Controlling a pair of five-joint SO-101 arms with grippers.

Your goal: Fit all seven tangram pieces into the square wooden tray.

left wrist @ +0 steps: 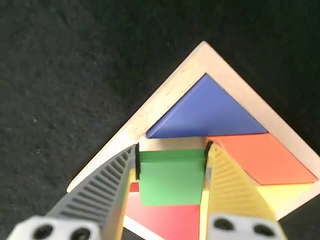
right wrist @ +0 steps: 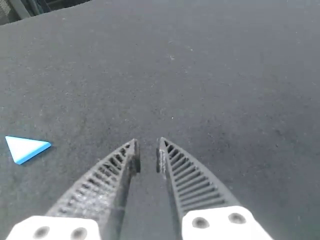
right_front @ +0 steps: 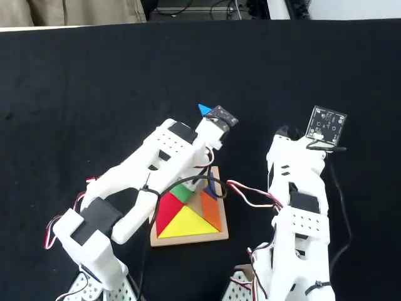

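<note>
Left hand [left wrist: 171, 148] clasps green piece [left wrist: 170, 176] at wooden tray [left wrist: 165, 100].

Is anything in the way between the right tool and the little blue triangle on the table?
Nothing visible is. In the right wrist view, bare black table lies between the right tool and the blue triangle, which lies flat by itself.

High view down over table [right_front: 94, 75]; left wrist close above apparently shared tray [left wrist: 165, 99].
</note>
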